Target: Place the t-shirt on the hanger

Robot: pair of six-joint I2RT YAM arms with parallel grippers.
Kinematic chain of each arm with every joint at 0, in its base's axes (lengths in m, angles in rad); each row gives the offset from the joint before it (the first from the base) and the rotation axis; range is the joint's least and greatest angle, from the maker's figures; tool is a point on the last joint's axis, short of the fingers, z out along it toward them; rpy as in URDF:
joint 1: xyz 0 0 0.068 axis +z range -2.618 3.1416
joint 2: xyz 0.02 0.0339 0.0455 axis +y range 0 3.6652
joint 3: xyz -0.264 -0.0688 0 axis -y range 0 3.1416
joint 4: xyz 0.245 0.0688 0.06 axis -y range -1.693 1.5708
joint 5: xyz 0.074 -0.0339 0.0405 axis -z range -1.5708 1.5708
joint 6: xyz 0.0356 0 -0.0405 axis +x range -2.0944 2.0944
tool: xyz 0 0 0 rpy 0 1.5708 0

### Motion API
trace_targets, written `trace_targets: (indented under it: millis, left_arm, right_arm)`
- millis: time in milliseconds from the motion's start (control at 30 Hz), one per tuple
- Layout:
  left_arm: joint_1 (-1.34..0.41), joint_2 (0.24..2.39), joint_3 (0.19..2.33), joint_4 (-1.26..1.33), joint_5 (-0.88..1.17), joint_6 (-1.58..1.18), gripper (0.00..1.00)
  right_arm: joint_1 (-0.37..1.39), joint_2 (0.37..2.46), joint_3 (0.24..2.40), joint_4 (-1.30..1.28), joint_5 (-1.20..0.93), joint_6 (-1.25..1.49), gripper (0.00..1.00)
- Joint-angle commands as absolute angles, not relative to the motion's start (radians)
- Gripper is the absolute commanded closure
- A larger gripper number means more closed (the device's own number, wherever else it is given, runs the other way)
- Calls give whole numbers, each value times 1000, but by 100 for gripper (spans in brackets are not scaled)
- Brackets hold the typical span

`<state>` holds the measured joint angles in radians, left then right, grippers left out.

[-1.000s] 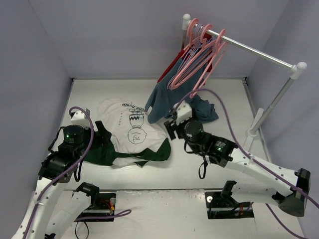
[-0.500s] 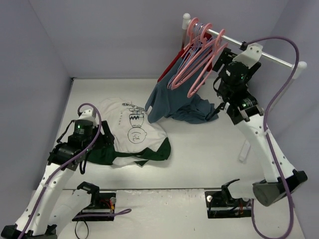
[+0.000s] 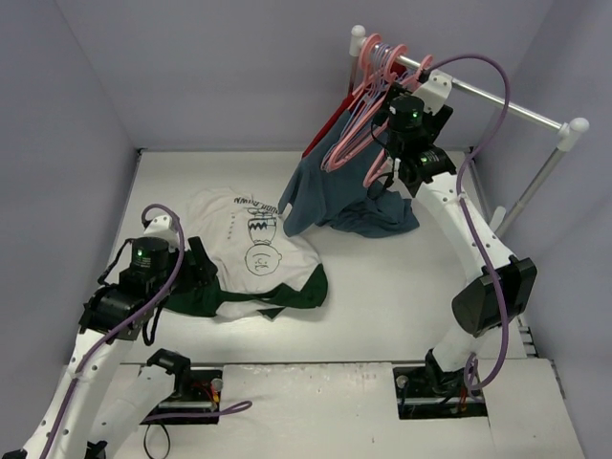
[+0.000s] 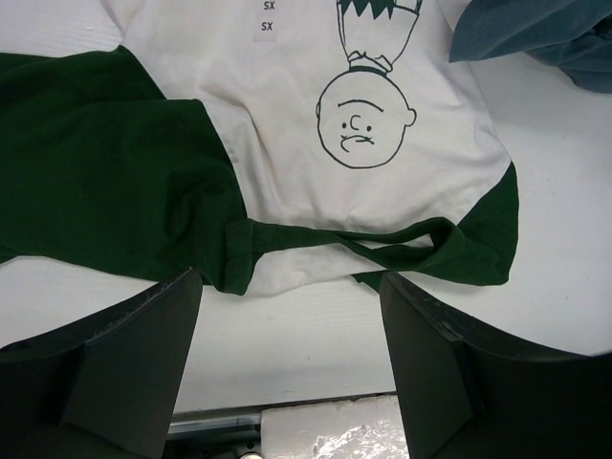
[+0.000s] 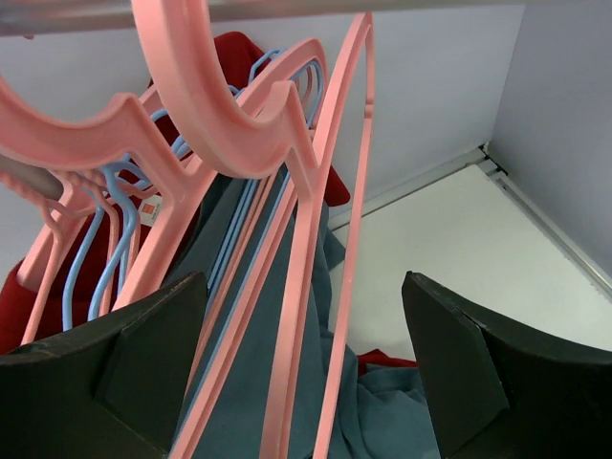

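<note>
Both released: left claw [image 4: 289, 282] over t-shirt [image 4: 277, 124], right claw [image 5: 304, 282] newly up at the hanger [image 5: 349, 191].

Pale lavender walls [image 3: 239, 67] enclosed a white worktop [image 3: 373, 287]; a metal clothes rail [image 3: 497, 100] with white caps stood far right.

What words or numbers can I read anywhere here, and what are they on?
"SX", printed twice on a sticker strip on the t-shirt's white chest; seen upside down, so probably "XS".
Arched print above the cartoon face: too small to read.
Small white tag by the red garment: blurred, unreadable.
</note>
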<state>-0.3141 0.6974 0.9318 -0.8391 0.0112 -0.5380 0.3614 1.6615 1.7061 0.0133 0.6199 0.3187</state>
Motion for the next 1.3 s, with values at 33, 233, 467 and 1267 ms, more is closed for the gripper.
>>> trace_targets:
  millis: [33,233,467,1267]
  left_arm:
    - [-319,708,948,-827,32,-529,29]
    - [-319,730,952,-825,34,-522,29]
    - [-319,746,954,-824,32,-518,29]
    - [-320,748,938,-820,35,-518,29]
  right_arm:
    - [364,1651,1713,72,694,358,22]
    - [362,1647,1690,71,716,321,44]
    - [362,1633,1672,61,728,299,56]
    - [362,1475,1541,18,844,196,82]
